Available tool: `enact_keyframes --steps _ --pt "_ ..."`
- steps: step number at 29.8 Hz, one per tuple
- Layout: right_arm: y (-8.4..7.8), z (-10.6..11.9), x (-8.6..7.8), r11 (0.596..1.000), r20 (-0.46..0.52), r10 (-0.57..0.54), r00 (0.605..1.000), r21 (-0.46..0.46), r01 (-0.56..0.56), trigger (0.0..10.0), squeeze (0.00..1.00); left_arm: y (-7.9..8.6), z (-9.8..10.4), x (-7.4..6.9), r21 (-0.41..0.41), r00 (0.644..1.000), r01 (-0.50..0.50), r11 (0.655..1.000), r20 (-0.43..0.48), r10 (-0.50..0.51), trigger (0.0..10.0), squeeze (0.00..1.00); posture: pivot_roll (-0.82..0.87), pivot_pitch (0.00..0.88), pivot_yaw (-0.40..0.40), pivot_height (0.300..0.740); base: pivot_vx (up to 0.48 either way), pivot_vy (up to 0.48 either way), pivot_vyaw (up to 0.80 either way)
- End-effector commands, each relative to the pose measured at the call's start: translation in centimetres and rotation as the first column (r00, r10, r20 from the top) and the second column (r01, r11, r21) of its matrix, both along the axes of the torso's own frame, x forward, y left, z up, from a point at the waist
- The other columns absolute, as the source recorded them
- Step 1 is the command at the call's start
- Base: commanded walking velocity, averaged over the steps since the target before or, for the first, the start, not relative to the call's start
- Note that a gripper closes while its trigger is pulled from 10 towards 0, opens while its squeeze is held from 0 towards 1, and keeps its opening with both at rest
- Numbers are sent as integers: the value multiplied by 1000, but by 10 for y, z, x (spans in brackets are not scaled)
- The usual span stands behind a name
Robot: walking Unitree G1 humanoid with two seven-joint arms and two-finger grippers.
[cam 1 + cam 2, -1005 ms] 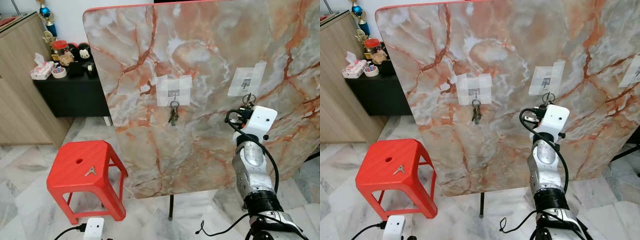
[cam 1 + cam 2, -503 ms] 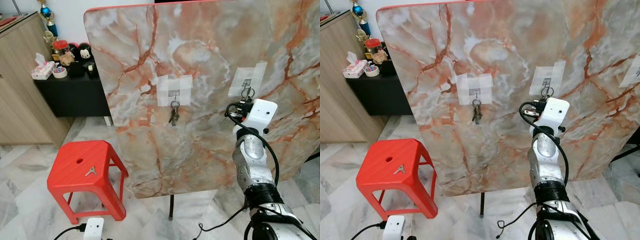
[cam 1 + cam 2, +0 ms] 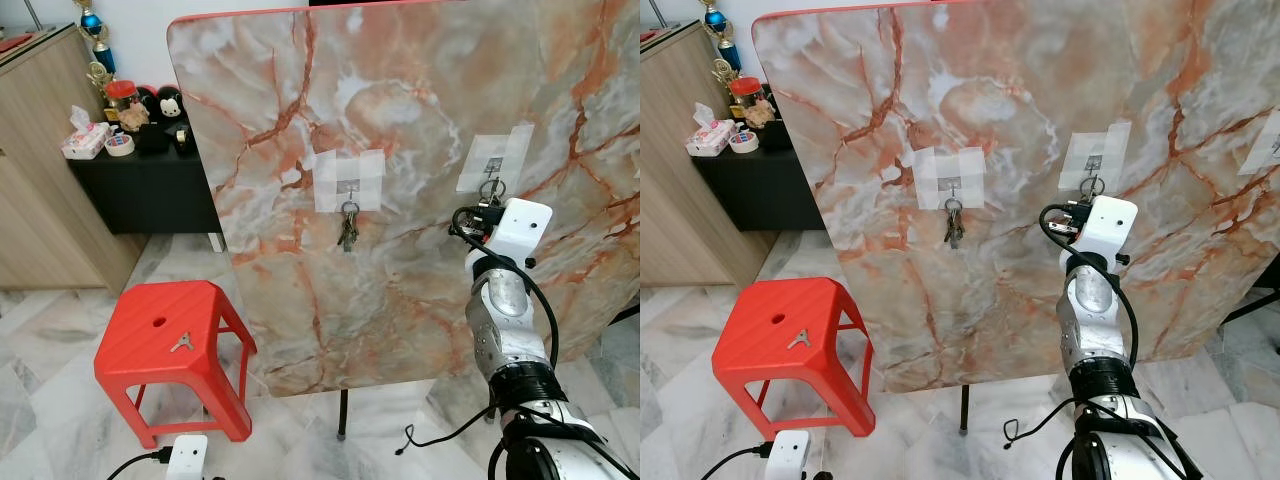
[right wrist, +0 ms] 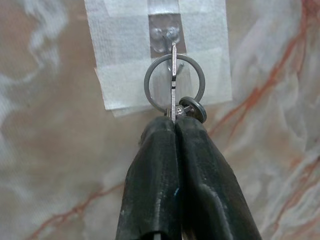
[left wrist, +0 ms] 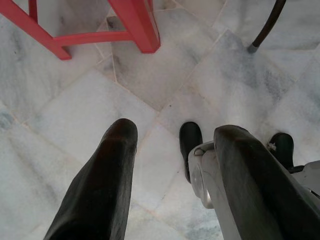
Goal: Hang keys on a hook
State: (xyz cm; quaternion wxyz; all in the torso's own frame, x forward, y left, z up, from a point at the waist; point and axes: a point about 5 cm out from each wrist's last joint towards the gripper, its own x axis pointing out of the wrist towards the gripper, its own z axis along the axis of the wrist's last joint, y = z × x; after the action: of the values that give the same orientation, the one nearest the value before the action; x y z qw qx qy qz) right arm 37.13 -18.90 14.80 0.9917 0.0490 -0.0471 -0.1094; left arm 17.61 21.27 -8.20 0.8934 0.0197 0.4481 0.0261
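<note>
Reaching up with the right gripper [image 4: 174,131] to the marble board [image 3: 400,120], fingers [image 4: 155,165] pinched tight together on the keys [image 4: 175,92] — holding them edge-on by a flat piece, with the ring raised in front of the hook [image 4: 170,36] taped onto the board. Judging this as the hanging step itself: ring sitting level with the clear hook on its tape patch [image 3: 494,158], apparently overlapping it, though whether the ring is already over the hook tip or merely in front of it cannot be told. Needing next, probably, a small push toward the board and a slight drop so the ring catches, then a gentle opening of the fingers and a straight pull-back, so as not to drag the ring off again. Risking a slip if released too soon — keys falling to the floor [image 5: 165,90] below. Already hanging on the neighbouring hook patch [image 3: 348,181]: another bunch [image 3: 347,228], further toward the robot's left. Lying on the red stool [image 3: 170,345]: a small metal Eiffel-tower-shaped piece, well apart from the board. Hanging idle low by the floor near the stool legs: left gripper [image 5: 172,150], fingers spread apart and holding nothing
</note>
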Motion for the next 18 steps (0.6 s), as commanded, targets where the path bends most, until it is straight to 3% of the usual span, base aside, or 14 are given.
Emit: enact_keyframes --steps 1,10,18 --pt "-2 10 5 1000 18 0 1000 6 0 10000 0 4 -1 -4 13 1000 10 1000 -29 -9 10000 0 -9 0 28 740 0 0 0" --pt "-5 15 9 1000 29 -3 1000 7 3 10000 0 4 -2 -4 13 999 10 1000 -31 -10 10000 0 -6 0 28 740 0 0 0" --pt "2 9 12 999 -29 48 998 4 -48 10000 0 4 -2 -4 13 999 12 1000 -32 -12 10000 0 -6 0 28 740 0 0 0"
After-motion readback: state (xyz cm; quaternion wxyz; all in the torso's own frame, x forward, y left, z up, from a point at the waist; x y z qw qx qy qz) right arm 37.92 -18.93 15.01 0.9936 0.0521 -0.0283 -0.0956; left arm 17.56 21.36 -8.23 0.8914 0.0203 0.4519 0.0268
